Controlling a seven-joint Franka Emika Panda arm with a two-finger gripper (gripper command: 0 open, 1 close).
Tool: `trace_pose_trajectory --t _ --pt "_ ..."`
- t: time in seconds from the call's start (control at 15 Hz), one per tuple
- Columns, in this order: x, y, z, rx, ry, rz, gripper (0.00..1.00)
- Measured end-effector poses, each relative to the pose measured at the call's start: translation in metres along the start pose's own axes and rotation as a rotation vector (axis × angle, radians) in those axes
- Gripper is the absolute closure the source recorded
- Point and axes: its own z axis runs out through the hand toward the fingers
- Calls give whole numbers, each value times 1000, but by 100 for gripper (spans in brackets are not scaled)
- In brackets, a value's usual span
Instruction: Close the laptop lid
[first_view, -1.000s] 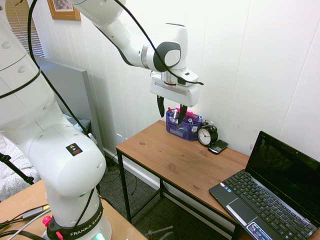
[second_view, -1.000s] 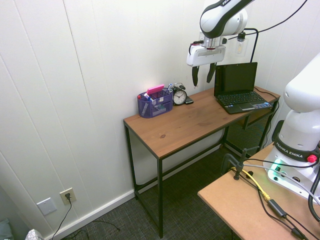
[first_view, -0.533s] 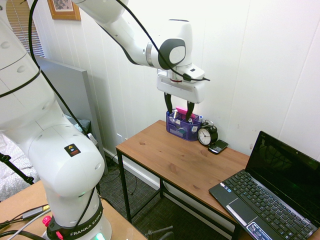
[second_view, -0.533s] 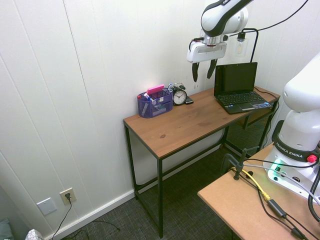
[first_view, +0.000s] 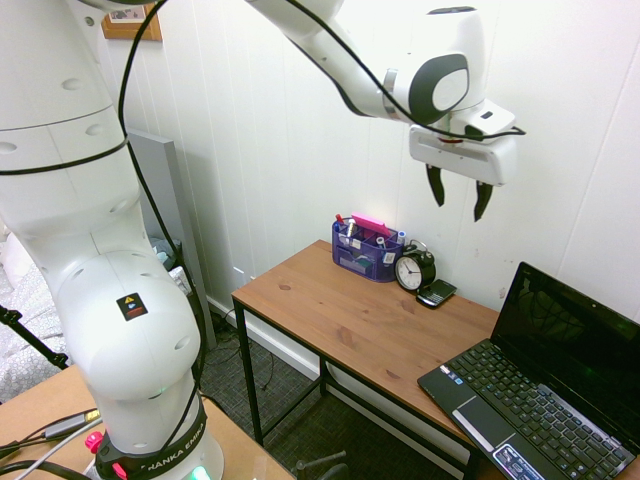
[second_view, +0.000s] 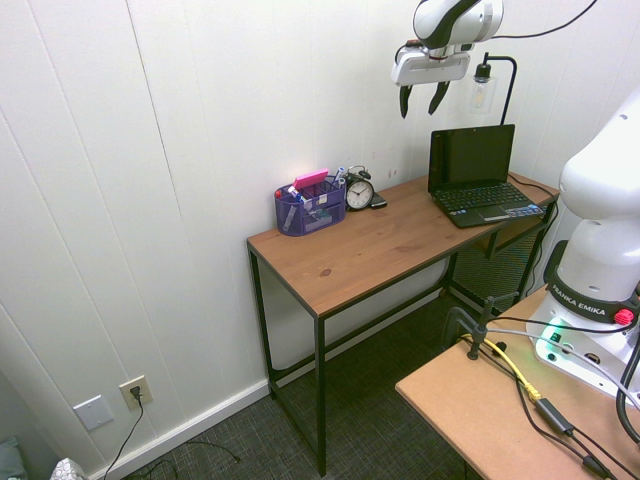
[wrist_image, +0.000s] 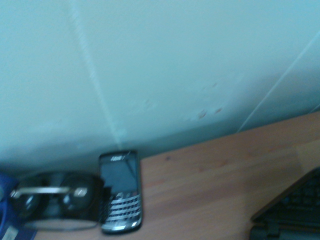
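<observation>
Gripper (first_view: 457, 200) upper right of frame, jaws apart, empty, high above desk; laptop lid (first_view: 578, 347) lower right, upright, below and right of jaws, top edge running diagonally

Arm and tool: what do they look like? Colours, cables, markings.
Glossy white rounded arm with dark grey joint caps and black cables draped along it. Base ring reads FRANKA EMIKA, with a red button beside it and a small black sticker higher up. The tool is a white rectangular block carrying two short black tapered fingers.
</observation>
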Motion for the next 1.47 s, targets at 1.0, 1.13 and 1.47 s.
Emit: trace_pose_trajectory --t 1.0,1.13,1.47 --pt "177 92 89 -17 -20 276 100" --pt "180 93 104 -29 -26 283 100" --pt "193 112 127 -62 -26 308 100"
